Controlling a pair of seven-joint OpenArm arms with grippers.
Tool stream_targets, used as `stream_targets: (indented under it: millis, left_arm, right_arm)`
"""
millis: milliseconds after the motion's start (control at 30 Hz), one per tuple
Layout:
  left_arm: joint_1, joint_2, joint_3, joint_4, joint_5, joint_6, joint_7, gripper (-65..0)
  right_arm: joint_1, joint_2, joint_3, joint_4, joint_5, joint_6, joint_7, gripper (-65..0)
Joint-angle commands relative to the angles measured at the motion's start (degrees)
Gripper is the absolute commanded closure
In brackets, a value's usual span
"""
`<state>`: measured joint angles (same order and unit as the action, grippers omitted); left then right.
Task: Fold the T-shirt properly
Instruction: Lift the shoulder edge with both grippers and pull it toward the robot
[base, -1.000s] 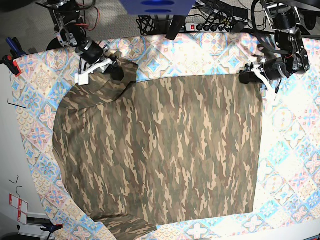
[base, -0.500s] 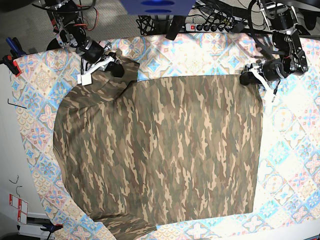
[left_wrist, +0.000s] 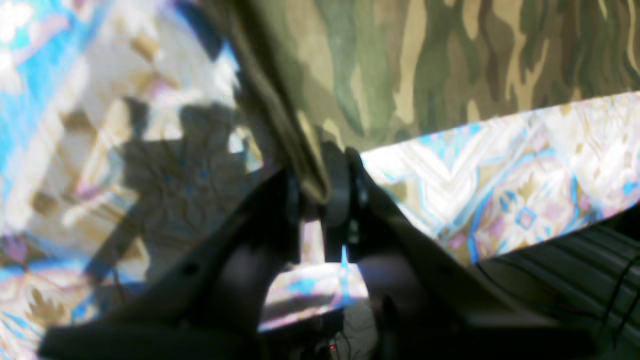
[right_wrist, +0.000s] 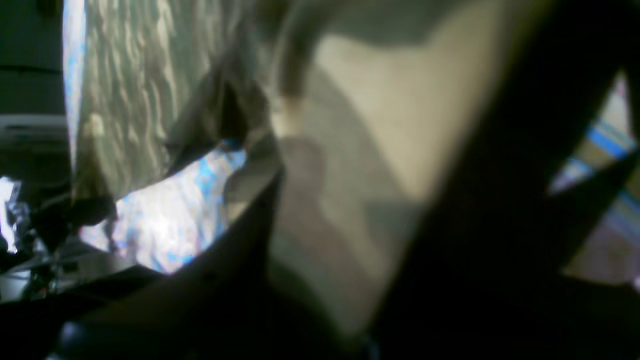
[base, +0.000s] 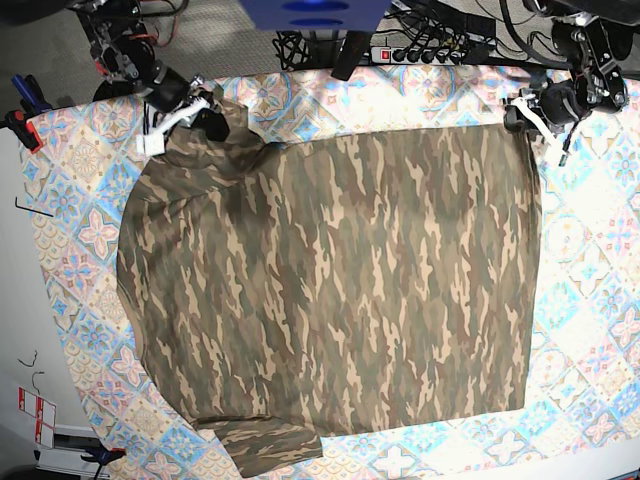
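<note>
A pastel diamond-patterned tablecloth (base: 590, 250) covers the whole work surface, with grey floor and a power strip (base: 425, 52) beyond its far edge at 12 o'clock, and clamps on the rim at 9 o'clock.

The camouflage T-shirt (base: 330, 290) lies spread nearly flat over the middle of the cloth. Its straight edge runs top to bottom along the 3 o'clock side; a sleeve (base: 270, 445) sticks out at 7 o'clock. The long axis runs roughly 9 to 3 o'clock. Bare cloth shows as a wide band at 3 o'clock, a narrower strip at 9 o'clock and a thin margin at 6 o'clock.

The left gripper (base: 522, 112) sits at the shirt's corner at 1 o'clock. In the left wrist view its jaws are closed tight on a bunched fold of the T-shirt (left_wrist: 450, 70) at the left gripper (left_wrist: 320, 190).

The right gripper (base: 205, 115) is at 11 o'clock, on the raised, bunched corner there. The right wrist view is blurred, yet camouflage fabric (right_wrist: 350, 165) fills the space between the dark fingers (right_wrist: 500, 200), pinched shut on it.
</note>
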<state>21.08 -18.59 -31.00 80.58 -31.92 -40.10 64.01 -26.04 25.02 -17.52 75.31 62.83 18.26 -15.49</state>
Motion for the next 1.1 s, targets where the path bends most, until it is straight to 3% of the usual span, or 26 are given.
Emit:
stream_targets:
  millis: [0,400,567,767,1000,1067]
  left_arm:
    - [0.59,-0.80,-0.34,0.70,0.41,0.10,0.74,-5.7]
    - [5.34,-0.80,0.02,1.14,0.41,0.10,0.56,-5.7]
    - [8.41,-0.80,0.10,1.14,0.41,0.10,-3.04,-5.7]
    - [8.85,-0.80,0.02,1.14,0.23,0.10,-3.30,-5.6]
    - [5.51,-1.15,0.02,1.23,-5.66,0.10,0.04,-5.5]
    - [3.14,-1.15,-0.07,1.23,-6.01,0.10,3.02,-5.5]
  right_arm:
    - [-1.43,1.23,0.42,0.08,-0.89,-1.60,1.02,-0.5]
    - [-11.63,2.55,0.24,0.60,-0.89,-1.60,18.52,-0.6]
    - [-13.65,3.86,-0.02,0.87,-0.89,-1.60,19.49,-0.6]
    - [-13.65,4.13,-0.02,0.87,-0.89,-1.60,19.49,-0.6]
    - [-13.30,4.04,0.42,5.97,-9.16,-1.87,19.49,-0.6]
    - [-13.30,4.04,0.42,7.46,-10.12,-4.68,19.49,-0.6]
